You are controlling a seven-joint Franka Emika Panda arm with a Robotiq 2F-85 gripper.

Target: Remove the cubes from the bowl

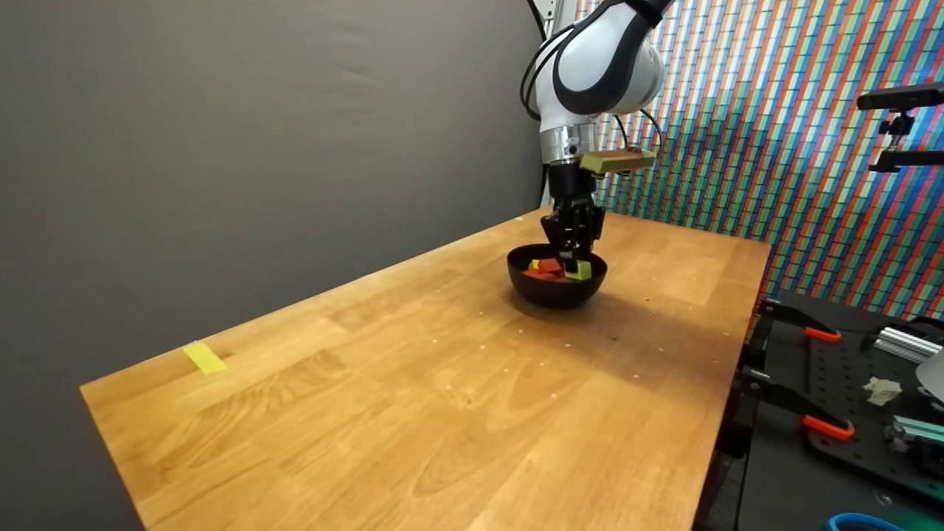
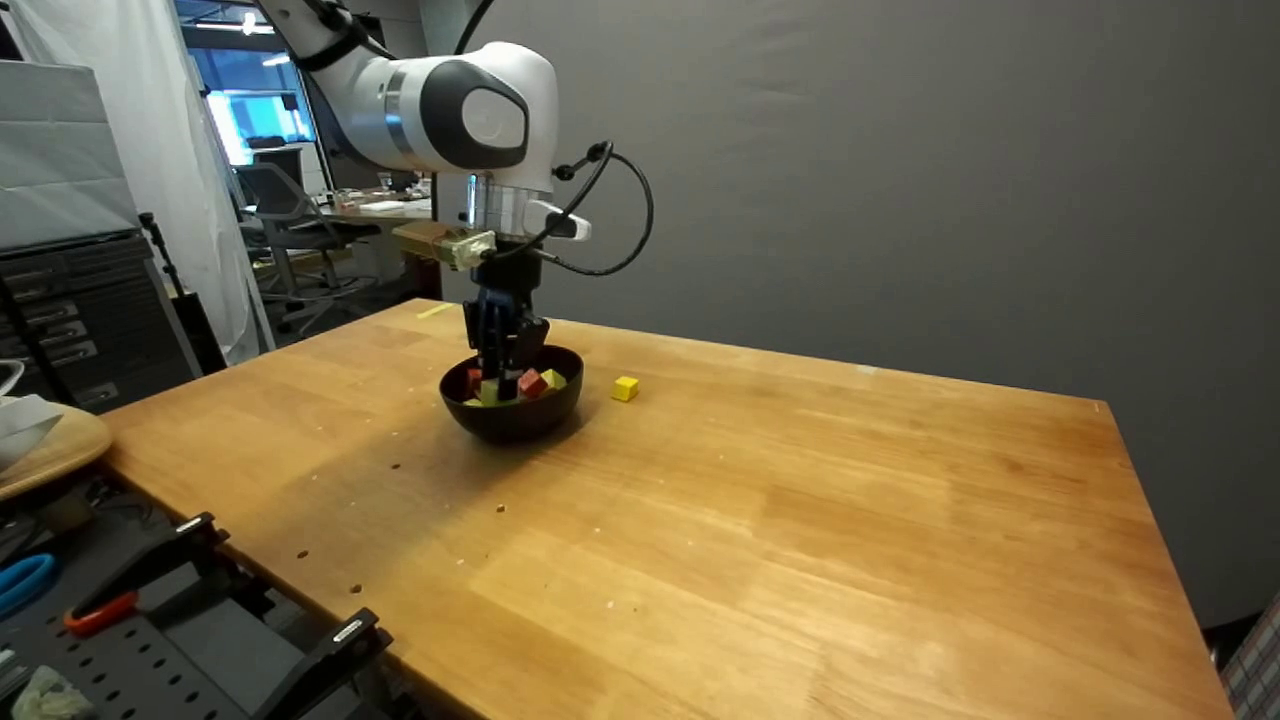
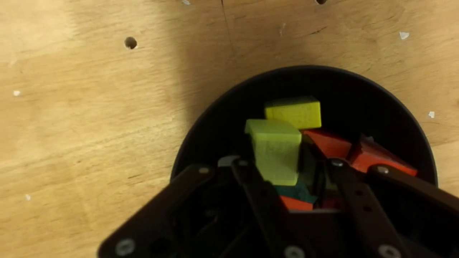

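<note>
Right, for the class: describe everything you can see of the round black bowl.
The round black bowl has a smooth, curved wall, a thin open rim and no visible handle; its material looks hard, possibly plastic. It stands upright on the tan wooden table and holds small red, yellow and green cubes. The black two-finger gripper reaches inside; whether it touches the bowl is unclear.
</note>
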